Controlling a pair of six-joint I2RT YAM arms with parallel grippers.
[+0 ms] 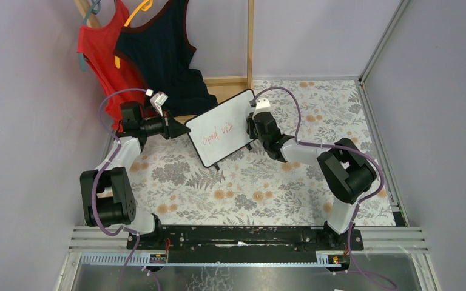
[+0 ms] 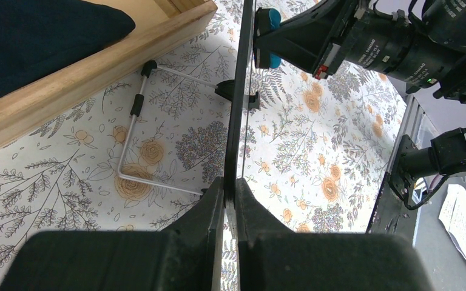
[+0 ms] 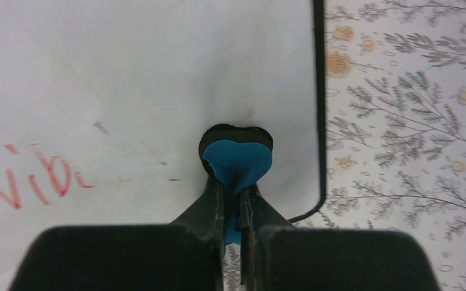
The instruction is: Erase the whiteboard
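Observation:
The whiteboard [image 1: 224,127] is a small white board with a black frame, standing tilted on a wire stand, with red writing [image 1: 217,133] on it. My left gripper [image 1: 181,128] is shut on the board's left edge; the left wrist view shows the edge [image 2: 236,109] pinched between the jaws. My right gripper [image 1: 252,125] is shut on a blue eraser [image 3: 238,163] and presses it against the board's face [image 3: 133,79] near its right edge. Red letters [image 3: 36,179] lie to the eraser's left. The eraser also shows in the left wrist view [image 2: 269,36].
A wooden frame [image 2: 79,76] lies behind the board, with a dark blue top [image 1: 170,54] and a red top [image 1: 106,57] hanging over it. The wire stand [image 2: 135,139] rests on the floral tablecloth [image 1: 243,188]. Grey walls enclose the table.

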